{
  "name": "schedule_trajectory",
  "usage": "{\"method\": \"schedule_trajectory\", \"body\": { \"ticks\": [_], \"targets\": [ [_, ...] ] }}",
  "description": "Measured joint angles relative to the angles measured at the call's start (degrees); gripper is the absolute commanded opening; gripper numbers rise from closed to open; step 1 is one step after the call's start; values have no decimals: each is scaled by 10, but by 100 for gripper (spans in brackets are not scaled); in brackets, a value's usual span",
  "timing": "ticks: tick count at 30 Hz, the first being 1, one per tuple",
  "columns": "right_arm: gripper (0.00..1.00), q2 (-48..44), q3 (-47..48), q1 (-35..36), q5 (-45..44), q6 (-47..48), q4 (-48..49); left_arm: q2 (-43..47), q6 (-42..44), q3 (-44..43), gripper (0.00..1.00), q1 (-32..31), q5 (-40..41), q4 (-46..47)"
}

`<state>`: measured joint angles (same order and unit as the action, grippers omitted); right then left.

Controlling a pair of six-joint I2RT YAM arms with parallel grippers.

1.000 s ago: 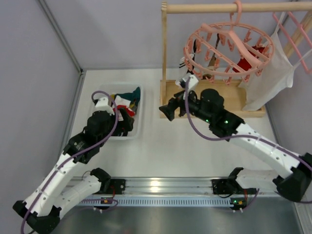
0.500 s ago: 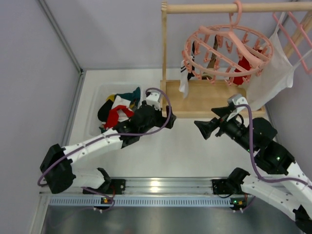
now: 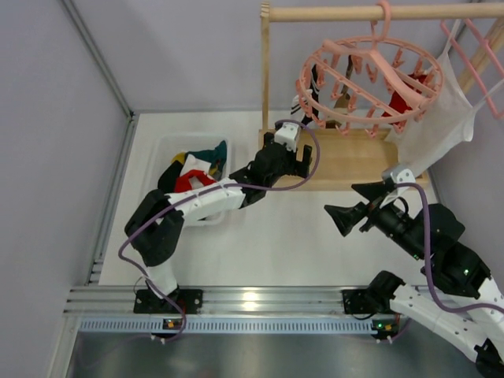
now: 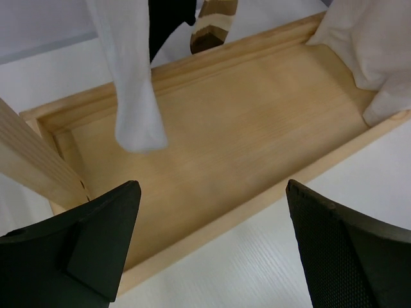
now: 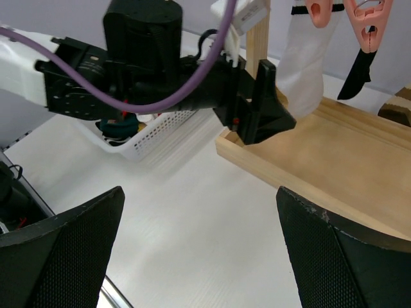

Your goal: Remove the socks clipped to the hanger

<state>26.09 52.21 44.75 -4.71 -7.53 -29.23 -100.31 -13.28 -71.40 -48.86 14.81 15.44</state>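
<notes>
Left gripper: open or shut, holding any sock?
Open, holding nothing. In the left wrist view the left gripper has its fingers wide apart over the wooden base; the white sock hangs beyond them, untouched.

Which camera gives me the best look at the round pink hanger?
Top external: it shows the hanger whole, ring and hook. The right wrist view catches only two pink clips at its top edge; the left wrist view shows none of it.

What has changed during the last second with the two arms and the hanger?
The left gripper left the basket and moved right to the wooden base, under the white sock, open and empty. The right gripper drew back from the hanger, also open. The hanger stays on the bar, socks clipped.
</notes>
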Motion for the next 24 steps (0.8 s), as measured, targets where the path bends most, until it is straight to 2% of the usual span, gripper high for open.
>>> {"method": "schedule_trajectory", "body": {
  "ticks": [7,11,13,15,16,20,22,24],
  "targets": [
    [96,-3,0,0,18,3,0,-94,25,-81,97,13,27,12],
    [96,-8,-2,0,29,5,2,-141,41,-117,89,20,23,18],
    [96,-11,-6,0,34,5,4,-162,52,-132,78,21,16,28],
    [96,-11,-10,0,42,5,4,-185,68,-147,75,23,10,42],
    [96,-11,-12,0,45,5,5,-195,74,-155,62,24,9,47],
    [96,-11,-12,0,55,8,5,-232,91,-191,27,28,-6,57],
    [96,-11,-12,0,58,10,5,-246,98,-207,25,31,-10,61],
    [96,-12,-14,0,62,11,7,-252,101,-215,17,34,-11,66]
  ]
}}
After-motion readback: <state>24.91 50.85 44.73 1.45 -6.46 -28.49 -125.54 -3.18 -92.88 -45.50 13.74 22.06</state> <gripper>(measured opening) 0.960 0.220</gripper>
